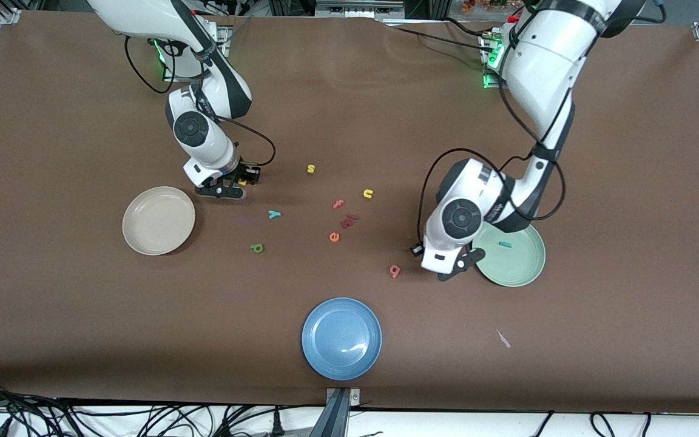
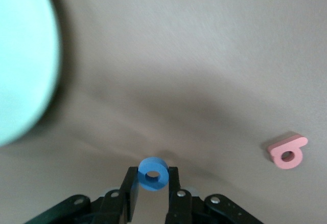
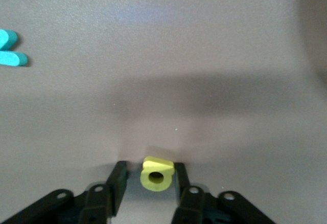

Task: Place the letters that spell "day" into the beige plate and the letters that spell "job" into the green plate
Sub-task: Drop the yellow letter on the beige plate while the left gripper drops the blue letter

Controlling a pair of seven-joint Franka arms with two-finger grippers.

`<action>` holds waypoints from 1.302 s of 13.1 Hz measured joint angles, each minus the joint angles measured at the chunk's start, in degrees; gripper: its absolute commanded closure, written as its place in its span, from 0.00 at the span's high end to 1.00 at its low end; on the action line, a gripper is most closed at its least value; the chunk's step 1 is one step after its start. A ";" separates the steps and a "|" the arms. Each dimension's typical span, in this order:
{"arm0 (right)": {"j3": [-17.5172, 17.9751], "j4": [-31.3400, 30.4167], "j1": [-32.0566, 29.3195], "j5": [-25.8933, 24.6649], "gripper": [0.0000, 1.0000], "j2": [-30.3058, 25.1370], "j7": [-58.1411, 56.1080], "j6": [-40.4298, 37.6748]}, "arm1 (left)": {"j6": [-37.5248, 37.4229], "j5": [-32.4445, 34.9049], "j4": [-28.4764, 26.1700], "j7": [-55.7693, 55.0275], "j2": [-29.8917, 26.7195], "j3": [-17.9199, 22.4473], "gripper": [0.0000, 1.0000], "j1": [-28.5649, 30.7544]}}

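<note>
My left gripper [image 1: 455,270] [image 2: 153,171] hangs just beside the green plate [image 1: 519,267] [image 2: 20,55], shut on the blue o [image 2: 145,183]. A teal j [image 1: 505,244] lies in that plate. The salmon b [image 1: 394,271] [image 2: 287,152] rests on the table nearby. My right gripper [image 1: 228,185] [image 3: 149,166] is down beside the beige plate [image 1: 158,220], open around the yellow a [image 3: 153,185], which touches one finger with a gap at the other. The teal y [image 1: 273,213] [image 3: 10,50] and green d [image 1: 256,247] lie on the table between the plates.
A blue plate [image 1: 341,338] sits nearest the front camera. Loose letters lie mid-table: yellow s [image 1: 310,169], yellow u [image 1: 368,194], pink f [image 1: 338,204], orange e [image 1: 334,237] and a dark red piece [image 1: 347,221].
</note>
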 measured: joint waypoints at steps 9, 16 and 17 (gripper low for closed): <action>-0.03 0.45 -0.05 0.00 0.02 -0.18 -0.12 -0.46 | -7.71 0.00 -1.59 25.46 -3.55 0.23 0.02 13.04; -8.91 18.15 -0.61 -0.08 0.02 -0.70 -14.93 -24.37 | -7.62 0.00 -3.58 26.89 -1.61 0.21 0.04 15.05; -10.80 18.93 -1.07 -0.10 0.02 -0.41 -18.31 -24.53 | -7.61 0.00 -3.58 26.96 -1.44 0.21 0.08 15.15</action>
